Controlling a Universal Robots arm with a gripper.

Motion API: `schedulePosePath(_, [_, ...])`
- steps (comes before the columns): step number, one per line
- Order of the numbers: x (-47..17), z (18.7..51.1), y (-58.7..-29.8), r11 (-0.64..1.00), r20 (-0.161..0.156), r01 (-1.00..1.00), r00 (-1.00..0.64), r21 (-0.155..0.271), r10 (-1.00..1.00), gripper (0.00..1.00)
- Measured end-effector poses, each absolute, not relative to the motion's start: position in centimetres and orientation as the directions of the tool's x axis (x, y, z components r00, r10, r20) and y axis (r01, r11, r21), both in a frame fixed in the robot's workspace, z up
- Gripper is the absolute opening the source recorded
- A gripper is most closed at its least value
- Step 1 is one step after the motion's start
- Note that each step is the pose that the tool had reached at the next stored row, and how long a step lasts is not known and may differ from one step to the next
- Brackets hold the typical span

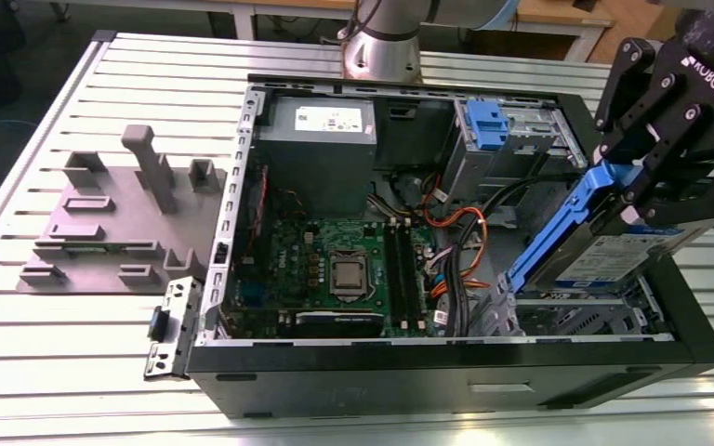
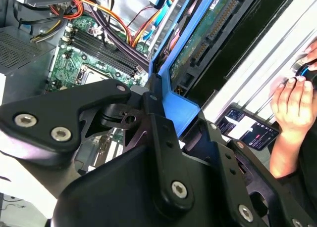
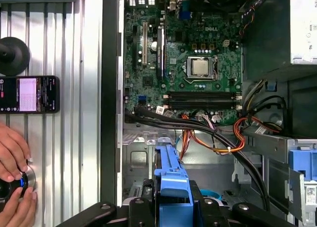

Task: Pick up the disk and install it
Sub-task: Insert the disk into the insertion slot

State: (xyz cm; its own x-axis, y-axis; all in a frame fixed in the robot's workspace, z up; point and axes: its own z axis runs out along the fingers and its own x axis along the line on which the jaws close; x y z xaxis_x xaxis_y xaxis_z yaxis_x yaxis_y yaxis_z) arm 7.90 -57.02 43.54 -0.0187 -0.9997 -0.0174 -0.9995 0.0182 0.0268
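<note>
The gripper (image 1: 640, 206) has its jaws pinching the disk (image 1: 595, 256) at its blue end tab. The disk is tilted and held off the floor of the open computer case (image 1: 456, 376), over the drive bay at the exterior view's right. The motherboard (image 1: 332, 265) lies to its left and a blue caddy (image 1: 486, 125) sits at the far side. A person's hand (image 3: 12, 153) rests outside the case, near a phone (image 3: 29, 94).

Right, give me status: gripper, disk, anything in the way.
Gripper shut on the disk, at its blue end. Disk held tilted, lower end over the drive cage, not seated. Cable bundle runs just beside the cage.
</note>
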Motion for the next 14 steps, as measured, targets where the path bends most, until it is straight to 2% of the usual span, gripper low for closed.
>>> schedulePosePath(14, [7.9, 42.2, -57.0, 0.018, -0.017, -0.999, -0.019, 0.027, -1.0, 0.36])
